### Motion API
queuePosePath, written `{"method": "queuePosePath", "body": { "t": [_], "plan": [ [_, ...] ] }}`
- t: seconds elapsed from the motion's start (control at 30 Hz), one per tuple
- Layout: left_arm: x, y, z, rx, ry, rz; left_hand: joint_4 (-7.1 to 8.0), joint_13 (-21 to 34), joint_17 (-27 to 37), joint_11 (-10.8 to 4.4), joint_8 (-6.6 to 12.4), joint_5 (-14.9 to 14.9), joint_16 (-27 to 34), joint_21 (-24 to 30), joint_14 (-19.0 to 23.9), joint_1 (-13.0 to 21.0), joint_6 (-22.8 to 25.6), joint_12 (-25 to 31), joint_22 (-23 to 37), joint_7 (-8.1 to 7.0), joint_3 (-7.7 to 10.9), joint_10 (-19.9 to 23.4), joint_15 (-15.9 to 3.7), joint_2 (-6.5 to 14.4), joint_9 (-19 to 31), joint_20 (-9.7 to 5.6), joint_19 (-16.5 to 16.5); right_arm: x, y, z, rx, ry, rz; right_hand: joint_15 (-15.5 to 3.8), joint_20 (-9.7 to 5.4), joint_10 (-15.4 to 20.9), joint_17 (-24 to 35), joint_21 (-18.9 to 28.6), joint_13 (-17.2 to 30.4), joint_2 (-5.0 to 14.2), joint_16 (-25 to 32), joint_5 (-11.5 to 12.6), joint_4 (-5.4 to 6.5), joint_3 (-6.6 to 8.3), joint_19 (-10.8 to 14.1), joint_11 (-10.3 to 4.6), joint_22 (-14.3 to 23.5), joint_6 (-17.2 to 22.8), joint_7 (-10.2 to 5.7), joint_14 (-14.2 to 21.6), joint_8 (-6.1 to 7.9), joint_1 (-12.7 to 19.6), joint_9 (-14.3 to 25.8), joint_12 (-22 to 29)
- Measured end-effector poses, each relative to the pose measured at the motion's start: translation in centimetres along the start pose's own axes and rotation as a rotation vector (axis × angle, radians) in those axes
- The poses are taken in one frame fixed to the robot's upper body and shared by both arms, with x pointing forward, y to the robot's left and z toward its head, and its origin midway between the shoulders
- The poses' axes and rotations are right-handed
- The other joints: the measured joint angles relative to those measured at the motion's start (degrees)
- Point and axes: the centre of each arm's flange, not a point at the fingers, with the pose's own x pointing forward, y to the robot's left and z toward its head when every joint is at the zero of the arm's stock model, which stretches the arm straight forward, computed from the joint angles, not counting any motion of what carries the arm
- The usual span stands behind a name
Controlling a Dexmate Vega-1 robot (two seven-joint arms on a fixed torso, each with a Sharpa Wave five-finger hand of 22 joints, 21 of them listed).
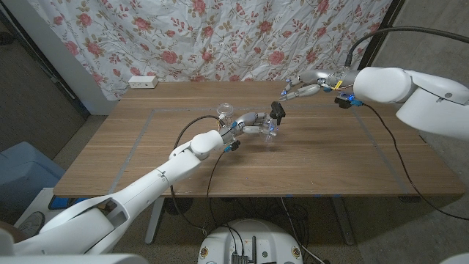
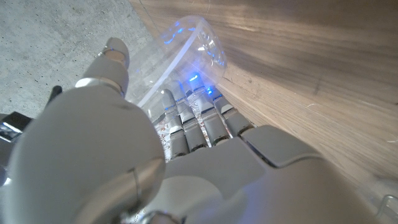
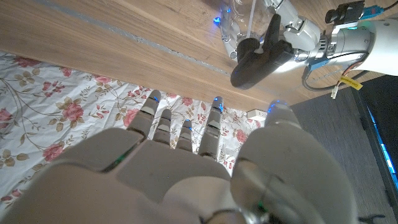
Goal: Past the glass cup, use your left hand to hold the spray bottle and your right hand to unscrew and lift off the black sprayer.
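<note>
We see a big wooden table in the middle. A flowery curtain hangs across the top. A white power strip sits at upper left.

Wooden worktop stood bare-grained, thin pale rectangle outline marked on surface. Floral curtain, red roses on white, hung behind far edge. White power strip lay at curtain foot near far left corner. Blue bin stood on floor beside worktop's left end. Grey floor beneath.
</note>
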Motion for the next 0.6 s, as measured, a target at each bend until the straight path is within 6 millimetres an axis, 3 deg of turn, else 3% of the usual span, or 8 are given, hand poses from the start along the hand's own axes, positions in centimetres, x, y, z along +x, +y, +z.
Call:
{"method": "queuePosePath", "body": {
  "t": [0.6],
  "plan": [
    [0.3, 0.1, 0.1, 0.003, -0.001, -0.003, -0.01, 0.36, 0.0, -0.01, 0.0, 0.0, 0.0, 0.0, 0.21, 0.0, 0.01, -0.14, 0.0, 0.01, -0.01, -0.01, -0.21, 0.0, -0.28, 0.0, 0.0, 1.0, 0.9, 1.0, -0.058, 0.049, 0.037, 0.21, -0.01, 0.0, -0.15, 0.0, 0.0, -0.47, 0.0, -0.22, -0.18, -0.62, 0.0, -0.01, 0.0, -0.32, 0.31, 0.22, 0.0, -0.47, -0.01, 0.0]
  ]
}}
